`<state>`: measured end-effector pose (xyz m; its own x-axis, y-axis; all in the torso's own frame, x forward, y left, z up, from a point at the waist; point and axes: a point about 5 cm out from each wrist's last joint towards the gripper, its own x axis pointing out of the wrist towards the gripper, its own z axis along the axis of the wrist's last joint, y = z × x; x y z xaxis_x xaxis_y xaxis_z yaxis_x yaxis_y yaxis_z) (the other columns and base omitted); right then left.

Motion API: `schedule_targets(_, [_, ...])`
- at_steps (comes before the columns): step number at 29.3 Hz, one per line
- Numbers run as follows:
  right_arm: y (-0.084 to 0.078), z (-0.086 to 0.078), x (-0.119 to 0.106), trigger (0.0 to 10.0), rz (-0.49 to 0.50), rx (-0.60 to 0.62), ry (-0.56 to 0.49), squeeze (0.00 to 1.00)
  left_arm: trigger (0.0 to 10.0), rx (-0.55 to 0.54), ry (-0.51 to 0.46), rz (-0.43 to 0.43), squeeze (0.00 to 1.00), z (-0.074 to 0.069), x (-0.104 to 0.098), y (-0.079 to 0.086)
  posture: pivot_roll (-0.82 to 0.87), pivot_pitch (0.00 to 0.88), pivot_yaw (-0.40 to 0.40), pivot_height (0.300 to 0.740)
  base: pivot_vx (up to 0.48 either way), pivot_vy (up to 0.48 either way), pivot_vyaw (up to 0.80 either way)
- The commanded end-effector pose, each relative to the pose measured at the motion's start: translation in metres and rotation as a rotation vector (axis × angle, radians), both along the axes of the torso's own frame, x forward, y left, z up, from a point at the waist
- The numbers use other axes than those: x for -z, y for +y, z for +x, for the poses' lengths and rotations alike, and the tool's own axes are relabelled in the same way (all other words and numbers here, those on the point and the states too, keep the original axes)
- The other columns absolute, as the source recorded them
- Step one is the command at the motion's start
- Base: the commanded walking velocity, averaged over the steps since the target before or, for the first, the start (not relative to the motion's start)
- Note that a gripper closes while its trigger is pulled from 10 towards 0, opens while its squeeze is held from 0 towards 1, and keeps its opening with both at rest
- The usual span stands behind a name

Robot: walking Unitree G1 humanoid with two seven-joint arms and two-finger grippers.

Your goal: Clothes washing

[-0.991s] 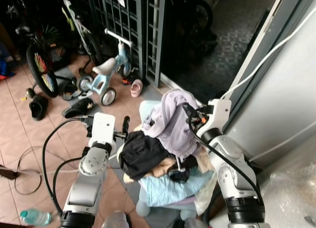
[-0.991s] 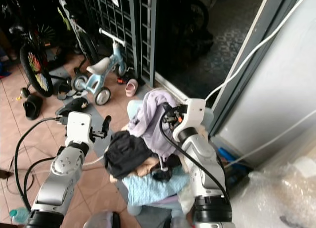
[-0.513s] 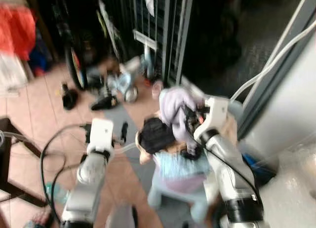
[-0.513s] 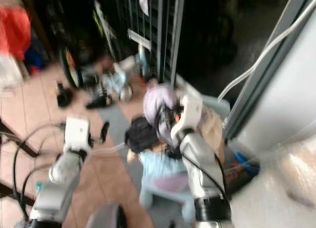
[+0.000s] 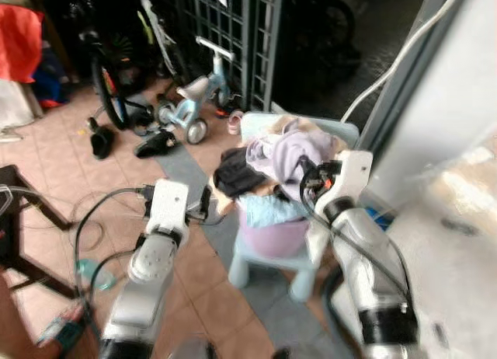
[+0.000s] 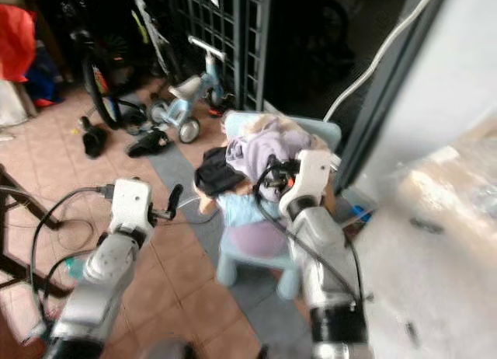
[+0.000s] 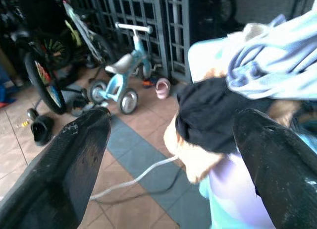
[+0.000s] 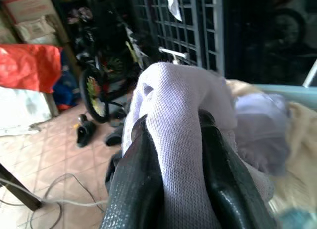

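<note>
Light blue child's chair (image 5: pixel 307 259) piled with clothes (image 5: pixel 268 172) stands on a grey floor strip. Pale wall (image 5: pixel 458 102) and grey door frame (image 5: pixel 400 79) close in just beside the chair. Tiled floor (image 5: pixel 54 176) toward the balance trike (image 5: pixel 194 102), sandals (image 5: pixel 155 144) and bicycle (image 5: pixel 105 71) lies open, crossed by loose cables (image 5: pixel 89 227).
</note>
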<state>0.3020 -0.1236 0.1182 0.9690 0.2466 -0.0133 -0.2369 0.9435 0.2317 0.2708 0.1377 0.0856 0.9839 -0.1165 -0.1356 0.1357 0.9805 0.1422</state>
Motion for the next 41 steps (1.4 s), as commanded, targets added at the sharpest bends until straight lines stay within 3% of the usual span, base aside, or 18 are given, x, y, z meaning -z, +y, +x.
schedule_targets(1, [0.002,0.006,-0.010,10.0,-0.001,0.009,-0.044,0.00,10.0,-0.007,-0.010,0.012,0.00,0.003,-0.003,0.003,0.01,0.000,0.001,0.740,-0.255,0.000,-0.78])
schedule_targets(11, [-0.005,0.009,-0.011,10.0,-0.015,0.047,-0.051,0.00,10.0,-0.002,-0.022,-0.006,0.00,0.005,-0.004,0.001,0.00,0.000,0.002,0.740,-0.125,0.000,-0.80])
schedule_targets(14, [-0.005,0.009,-0.013,10.0,-0.031,0.051,-0.067,0.00,10.0,0.052,-0.050,-0.060,0.00,0.003,-0.009,-0.002,0.00,0.000,0.001,0.740,0.000,0.000,0.00])
schedule_targets(22, [-0.009,0.011,-0.017,10.0,-0.090,0.050,-0.108,0.00,10.0,0.043,-0.051,-0.064,0.00,0.001,-0.009,0.001,0.00,0.000,0.000,0.740,0.000,0.000,0.00])
schedule_targets(30, [0.000,0.011,-0.025,10.0,-0.168,-0.008,-0.171,0.00,10.0,0.041,-0.058,-0.064,0.00,0.001,-0.010,0.004,0.00,0.000,-0.001,0.740,0.398,0.000,-0.05])
schedule_targets(41, [-0.013,0.030,-0.062,10.0,-0.245,0.030,-0.312,0.00,10.0,0.038,-0.060,-0.068,0.00,0.003,-0.010,0.003,-0.01,0.000,-0.001,0.740,0.420,0.000,-0.80])
